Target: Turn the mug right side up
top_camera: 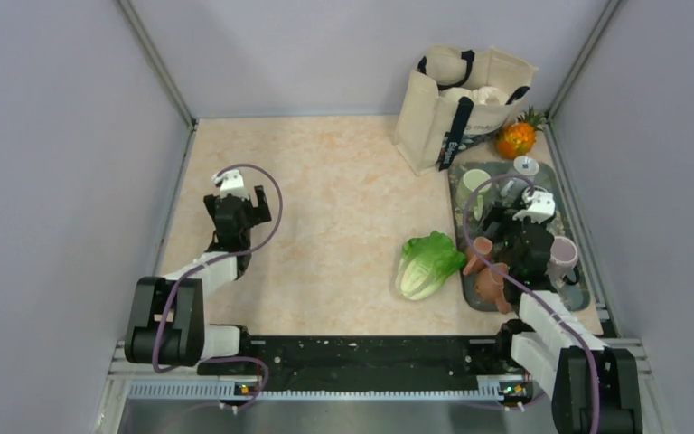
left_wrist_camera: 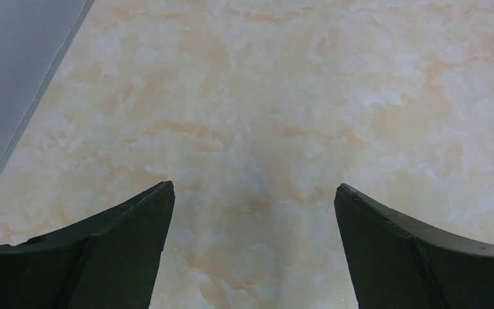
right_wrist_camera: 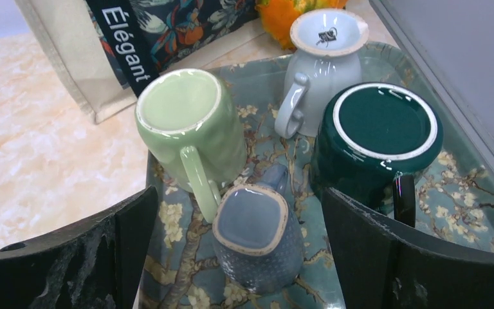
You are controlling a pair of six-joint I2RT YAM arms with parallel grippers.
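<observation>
- The jaws on the right arm (top_camera: 542, 316) are spread wide and hold nothing. They hang over the flowered tray (right_wrist_camera: 469, 212) at the right of the top view.
- Four mugs show in the right wrist view, all base-up. The green mug (right_wrist_camera: 190, 122) is at centre left, the white mug (right_wrist_camera: 321, 58) at the top and the dark green mug (right_wrist_camera: 376, 138) at the right. The blue-grey mug (right_wrist_camera: 254, 235) is at the bottom centre.
- I can't tell for certain which one is meant. My guess is the blue-grey mug, because it sits squarely in the gap between the two jaws, just below them.
- It stands on its rim, so its long axis is vertical. What I take for its handle pokes out on the far side, toward the top of the frame. The green mug's handle is just beside its left shoulder.
- The left arm (top_camera: 203, 271) also has its jaws spread, and it sees only bare worktop (left_wrist_camera: 251, 96). It is well apart from the tray, at the left of the top view, so I'd leave this one to the right arm.
- The neighbouring mugs crowd close, so I'd go straight down with the body centred in the gap.
</observation>
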